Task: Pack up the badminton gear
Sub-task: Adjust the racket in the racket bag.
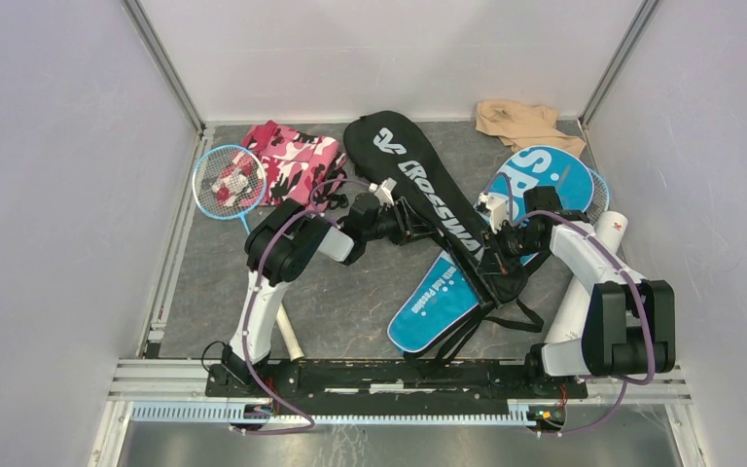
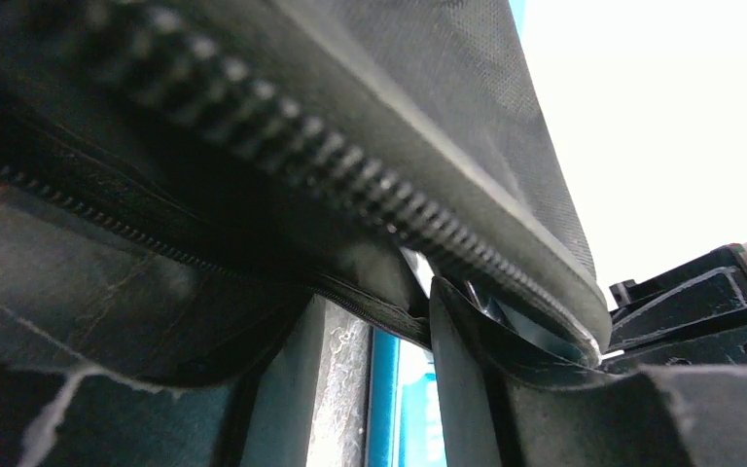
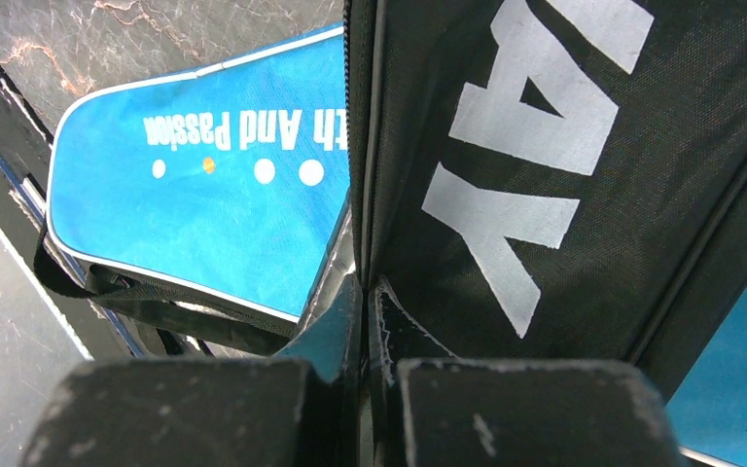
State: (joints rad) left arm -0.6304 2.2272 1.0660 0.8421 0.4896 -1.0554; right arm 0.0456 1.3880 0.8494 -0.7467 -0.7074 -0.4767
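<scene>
Right wrist view shows the right jaws pinched shut on the edge of the black cover (image 3: 418, 117) — the left jaws, half-open at its zipper (image 2: 350, 185), could close askew and lose it.

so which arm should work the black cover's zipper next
Left, probably: the left gripper has the black cover's zipper right at its open jaws, while the right gripper is shut on that cover's edge, pinning it.

"CROSSWAY" on black cover (image 1: 389, 146); "And Passion" on blue cover (image 1: 433, 306).
</scene>
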